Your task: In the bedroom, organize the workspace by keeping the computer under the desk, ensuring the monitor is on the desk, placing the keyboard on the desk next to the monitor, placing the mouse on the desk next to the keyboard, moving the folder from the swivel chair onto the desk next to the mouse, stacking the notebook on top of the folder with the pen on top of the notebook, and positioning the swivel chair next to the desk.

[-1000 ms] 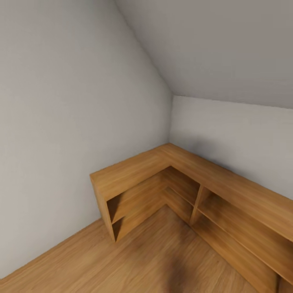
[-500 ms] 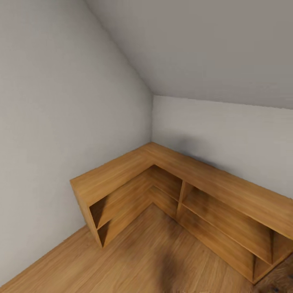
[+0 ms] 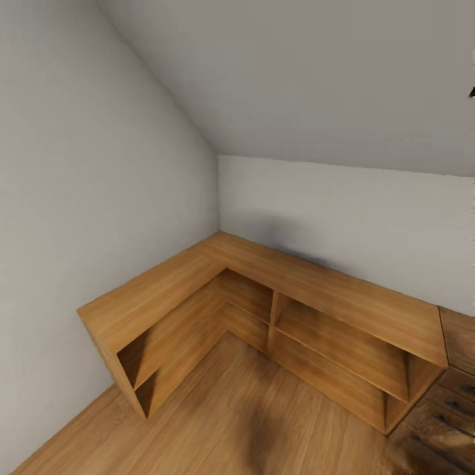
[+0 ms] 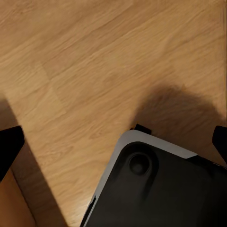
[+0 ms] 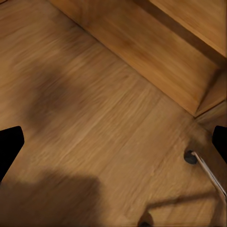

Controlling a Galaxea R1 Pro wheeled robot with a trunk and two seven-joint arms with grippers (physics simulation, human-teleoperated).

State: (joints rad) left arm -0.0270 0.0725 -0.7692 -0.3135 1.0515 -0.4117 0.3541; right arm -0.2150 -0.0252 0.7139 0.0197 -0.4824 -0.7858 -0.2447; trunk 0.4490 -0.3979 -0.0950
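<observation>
wooden corner shelving (image 3: pixel 264 297) and floor (image 3: pixel 231 422); both claws spread, unladen.

You're looking at a corner shelf (image 3: pixel 264 264) of warm, matt wood with visible grain, set against smooth, matt grey walls (image 3: pixel 79 198). The floor (image 3: pixel 218 422) is planked wood with a soft sheen. At the right edge, drawers (image 3: pixel 455 402) show darker, rougher-grained wood. Under your left wrist, the robot base (image 4: pixel 161 189) looks like dark matt plastic with a smooth white rim.
</observation>
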